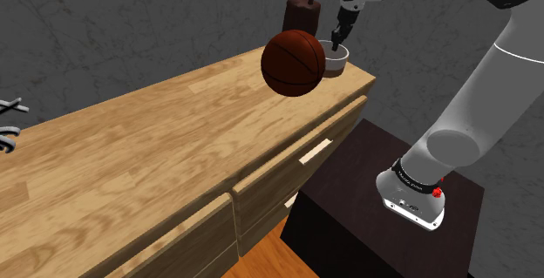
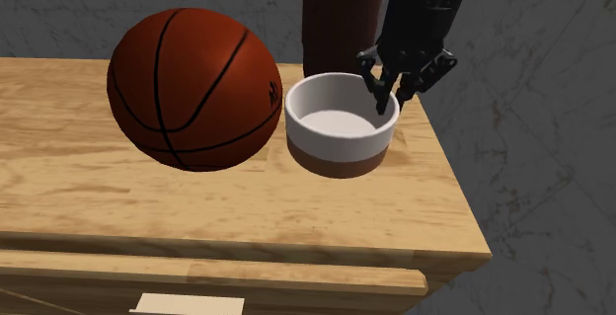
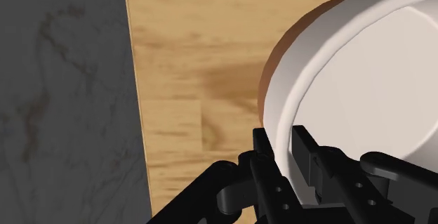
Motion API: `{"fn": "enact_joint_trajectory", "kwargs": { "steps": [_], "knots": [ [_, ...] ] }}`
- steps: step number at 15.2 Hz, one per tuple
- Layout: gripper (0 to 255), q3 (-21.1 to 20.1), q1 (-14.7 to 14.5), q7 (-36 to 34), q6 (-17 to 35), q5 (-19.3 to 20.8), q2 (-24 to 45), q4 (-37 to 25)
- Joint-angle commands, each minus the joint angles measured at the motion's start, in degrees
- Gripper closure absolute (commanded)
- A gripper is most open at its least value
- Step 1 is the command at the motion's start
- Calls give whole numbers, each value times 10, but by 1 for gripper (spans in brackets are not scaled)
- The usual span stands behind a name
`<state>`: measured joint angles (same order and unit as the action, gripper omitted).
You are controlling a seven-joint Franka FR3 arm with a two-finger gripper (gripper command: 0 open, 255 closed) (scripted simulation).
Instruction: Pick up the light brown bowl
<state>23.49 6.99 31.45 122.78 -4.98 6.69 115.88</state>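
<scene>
The biggest thing I see is the wooden cabinet (image 1: 131, 163) with drawers, and its top is the work surface. The arm (image 1: 514, 76) reaches from the dark stand (image 1: 366, 198) to the far corner of this top. There a ball (image 2: 192, 86), dark orange with black lines, rests on the wood. A brown bottle (image 2: 341, 17) stands behind, close to the wall.

The bowl (image 2: 341, 125) sits just beside the ball, in front of the bottle and near the edge of the top. The gripper (image 2: 392, 101) is on the rim of the bowl, at the side away from the ball. In the wrist view one of the fingers (image 3: 303, 149) is inside the bowl and the other is outside. The wall of the bowl fills the gap between them, so I judge they are clamped on the rim.

For the task, I think the approach and the grasp are done. The bottom of the bowl is on the wood in the second exterior view, so the lift is what remains.

The bowl is round with straight low walls. It is white inside and on the upper part, with a brown band around the base. It looks empty and upright.
</scene>
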Motion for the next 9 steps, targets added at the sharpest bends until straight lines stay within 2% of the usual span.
{"fn": "enact_joint_trajectory", "kwargs": {
  "steps": [1, 9],
  "knots": [
    [255, 0, -1, -4, -14, 4, -8, -7],
    [255, 1, -2, -11, -58, 14, -25, -35]
  ]
}}
